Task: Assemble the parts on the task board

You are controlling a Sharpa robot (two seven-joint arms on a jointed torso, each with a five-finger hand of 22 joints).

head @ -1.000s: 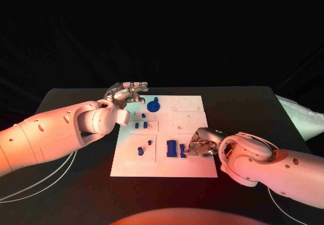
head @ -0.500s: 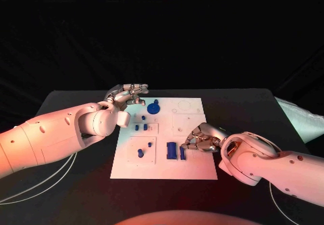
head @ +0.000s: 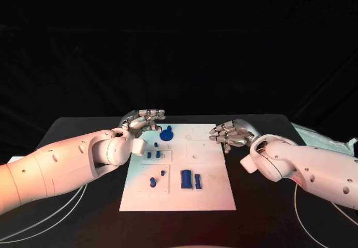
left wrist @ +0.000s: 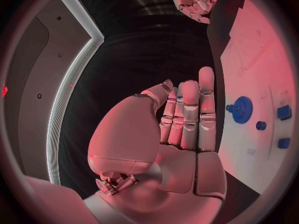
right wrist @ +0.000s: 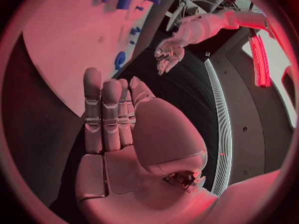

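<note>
Two hands are seen lifted clear of the white task board (head: 179, 199), on which several blue parts are left; nearest the robot, a broad blue block (head: 187, 179) and a slim bar (head: 197, 181) stand side by side, with a small peg (head: 153, 181) to their left; further back two small pegs (head: 153, 154) sit beside the left arm, and a round blue gear (head: 166, 135) lies near the board's far edge. The right hand (head: 229, 133), a second ago held by the block and bar, has been moved over to the board's far right corner, its fingers straight and close together, nothing held; the left hand (head: 145, 119) is kept at the far left corner, likewise flat and empty. The placing by the block is judged finished, with another part yet to be chosen. Bare black table (head: 74, 116) is left open on both sides; the board's middle is unobstructed for a fresh reach.
</note>
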